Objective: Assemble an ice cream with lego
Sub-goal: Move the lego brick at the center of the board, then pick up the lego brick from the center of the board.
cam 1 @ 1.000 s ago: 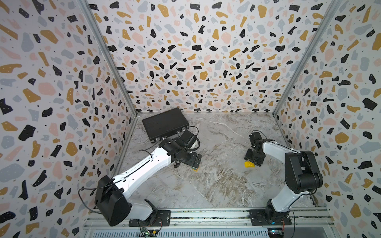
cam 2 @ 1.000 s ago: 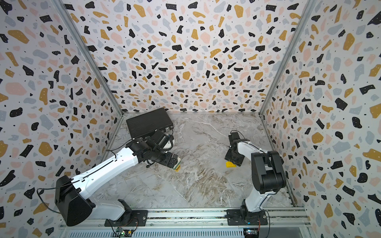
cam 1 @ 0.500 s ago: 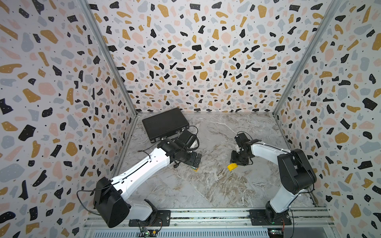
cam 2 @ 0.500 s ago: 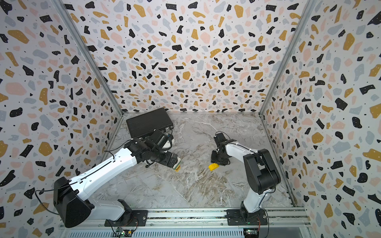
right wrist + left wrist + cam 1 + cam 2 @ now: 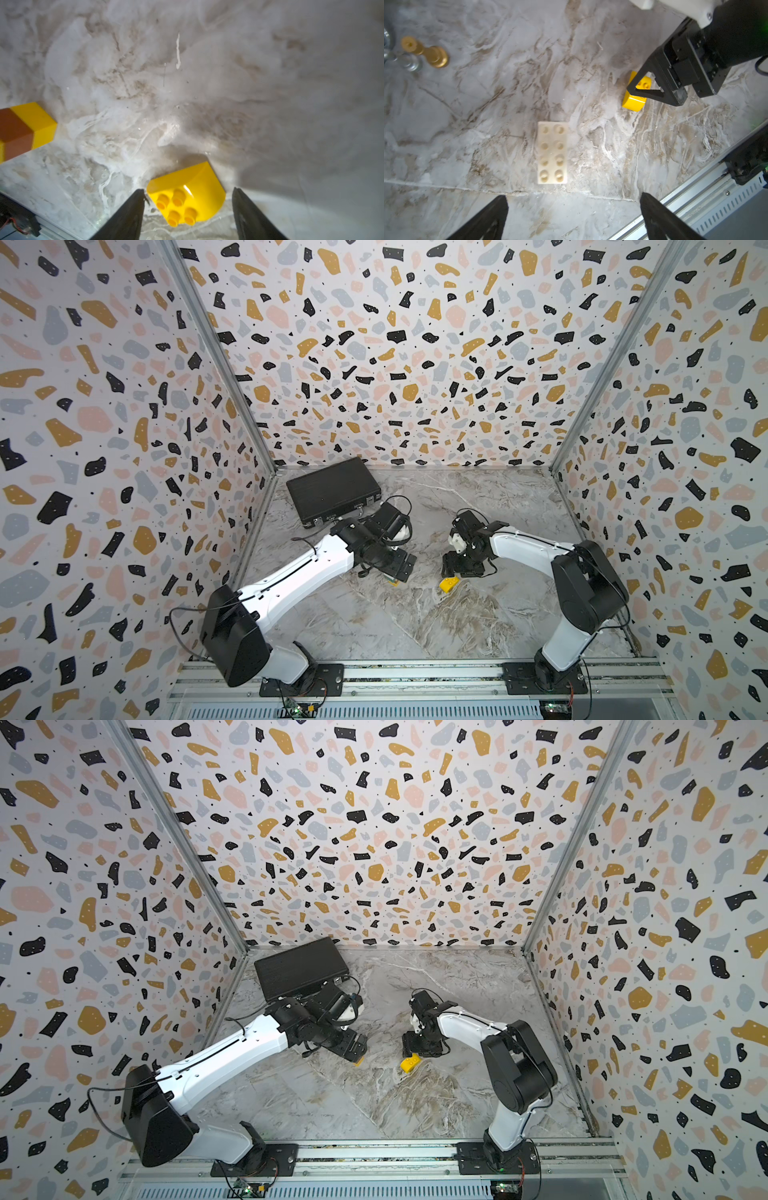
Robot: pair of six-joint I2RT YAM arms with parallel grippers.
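bricks mid-counter, briefcase at the back left
the briefcase (image 5: pixel 333 491) lies in the counter's (image 5: pixel 415 626) back-left corner; the rounded-top brick (image 5: pixel 449 584) sits mid-counter, straddled by the right tool (image 5: pixel 188 189), with the stick stack (image 5: pixel 27 126) to its left under the left tool (image 5: pixel 573 197) and an oblong brick (image 5: pixel 552 152) on top of the stack.

Nothing legible shows anywhere. The studs of the white brick (image 5: pixel 552 152) and of the yellow brick (image 5: pixel 180 204) are too blurred to show any lettering, and the black case (image 5: pixel 333 489) carries no readable mark.
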